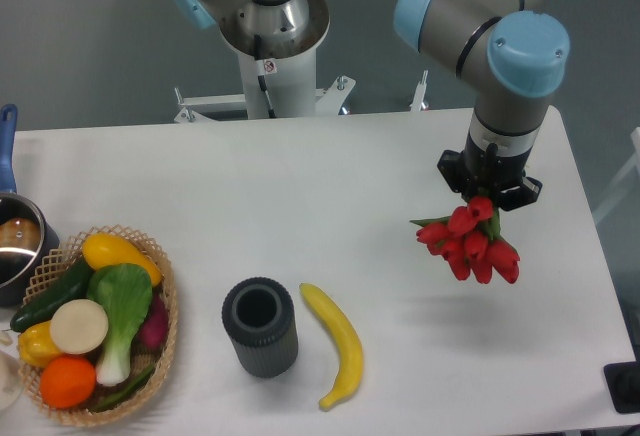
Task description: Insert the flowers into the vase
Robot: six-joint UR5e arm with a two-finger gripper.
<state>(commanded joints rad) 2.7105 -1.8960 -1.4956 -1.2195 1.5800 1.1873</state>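
The fingers of the black two-finger gripper clamp the bunch of red tulip flowers, hanging below them, well apart from the dark grey ribbed vase

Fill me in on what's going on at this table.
The robot arm's end effector is holding a bunch of red flowers in the air over the right side of the white table. The dark grey vase stands upright and empty near the front edge, well to the left of the flowers, with a banana lying beside it. A wicker basket of vegetables sits at the far left.
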